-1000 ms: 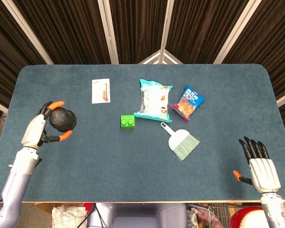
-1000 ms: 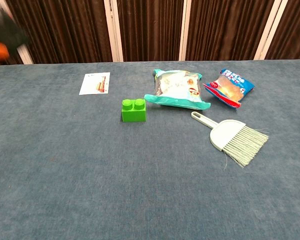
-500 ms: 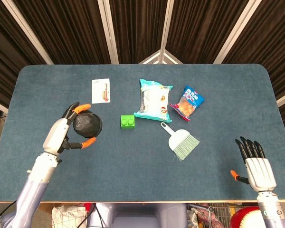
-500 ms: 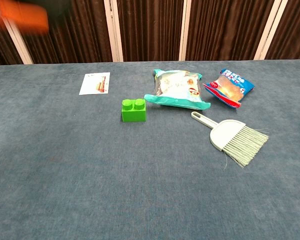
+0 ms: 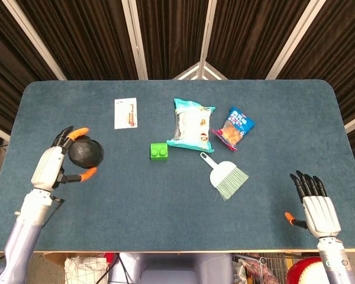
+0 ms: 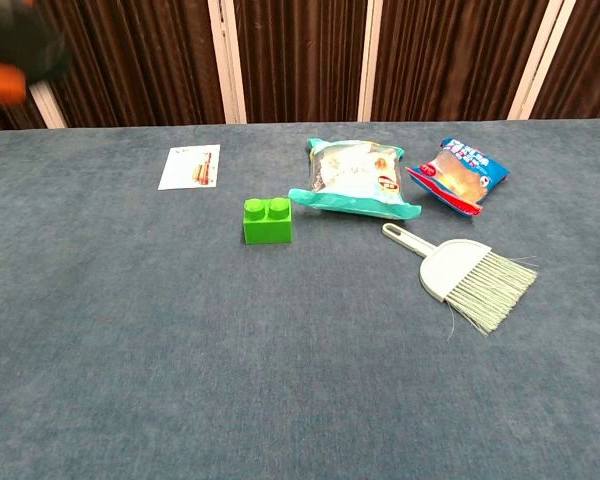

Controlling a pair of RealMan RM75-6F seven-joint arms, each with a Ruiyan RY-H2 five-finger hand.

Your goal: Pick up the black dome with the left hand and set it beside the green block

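In the head view my left hand (image 5: 58,161) holds the black dome (image 5: 86,153) between orange-tipped thumb and fingers, over the left part of the blue table. The green block (image 5: 159,151) sits well to its right, near the table's middle. The chest view shows the block (image 6: 267,220) plainly, while the dome (image 6: 25,40) and an orange fingertip are only a blur at the top left corner. My right hand (image 5: 315,204) hovers over the front right edge with fingers apart and nothing in it.
A white card (image 5: 125,113) lies at the back left. Behind and right of the block are a teal snack bag (image 5: 191,124) and a red-blue snack bag (image 5: 233,128). A pale green hand brush (image 5: 225,175) lies right of the block.
The left hand with the dome swung right toward the block half a second ago, then moved back left. The right hand crept slightly left.
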